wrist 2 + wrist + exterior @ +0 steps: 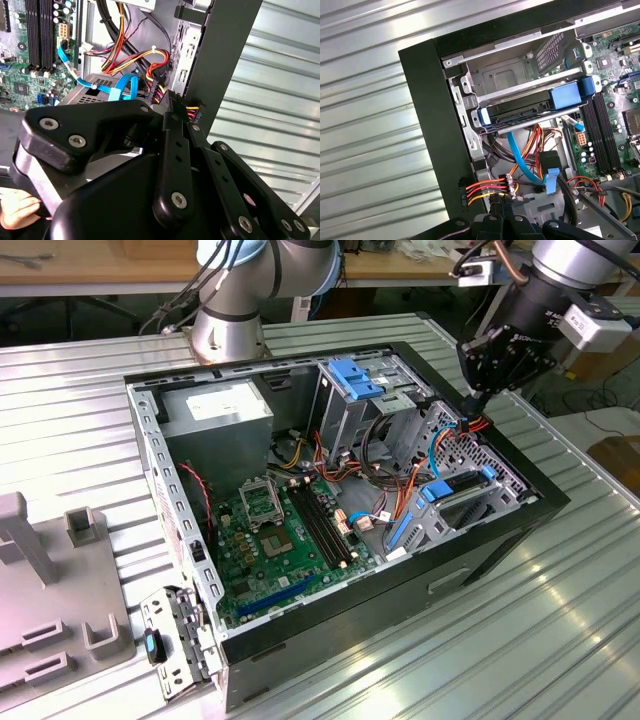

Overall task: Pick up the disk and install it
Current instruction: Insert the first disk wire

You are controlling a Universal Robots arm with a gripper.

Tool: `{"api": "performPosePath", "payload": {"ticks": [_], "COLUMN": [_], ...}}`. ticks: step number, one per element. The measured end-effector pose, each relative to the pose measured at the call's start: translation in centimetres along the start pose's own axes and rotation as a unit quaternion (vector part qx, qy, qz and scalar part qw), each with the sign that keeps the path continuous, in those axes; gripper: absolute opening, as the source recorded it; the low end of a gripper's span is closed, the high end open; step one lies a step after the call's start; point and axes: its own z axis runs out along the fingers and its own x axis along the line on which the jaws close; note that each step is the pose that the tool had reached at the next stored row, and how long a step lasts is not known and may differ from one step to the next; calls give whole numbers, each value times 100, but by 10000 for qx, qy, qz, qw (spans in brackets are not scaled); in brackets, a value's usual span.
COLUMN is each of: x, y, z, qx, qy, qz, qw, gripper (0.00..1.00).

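Observation:
The disk (462, 492), a dark drive in a blue carrier, lies flat in the bay at the case's corner on the exterior view's right. In the first wrist view the disk (530, 106) sits in the metal bay with blue rail ends showing at both sides. My gripper (477, 400) hangs over the case's rim just behind that bay. Its black fingers (172, 130) are pressed together, shut beside a black power plug (172, 100) with red, yellow and orange wires. In the first wrist view the plug (506, 190) lies just off the fingertips (502, 220), a short way from the disk.
The open computer case (500, 540) lies on a ribbed metal table (560, 640). A tall grey drive cage with a blue bracket (355, 378) stands behind the motherboard (280, 540). A grey fixture (50, 610) sits at the exterior view's left. A person's hand (15, 210) shows in the second wrist view.

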Motion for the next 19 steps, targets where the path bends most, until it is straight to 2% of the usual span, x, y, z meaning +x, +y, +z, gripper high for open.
{"api": "performPosePath", "payload": {"ticks": [10, 15, 17, 18, 19], "x": [40, 41, 42, 42, 42], "y": [-11, -11, -12, -12, -12], "z": [1, 2, 3, 3, 2], "qx": [4, 4, 11, 20, 32], "qy": [-6, -15, 4, 46, 105], "qz": [-270, -616, -685, -696, -701], "qw": [9996, 9981, 9977, 9976, 9975], "gripper": [11, 11, 11, 11, 11]}}
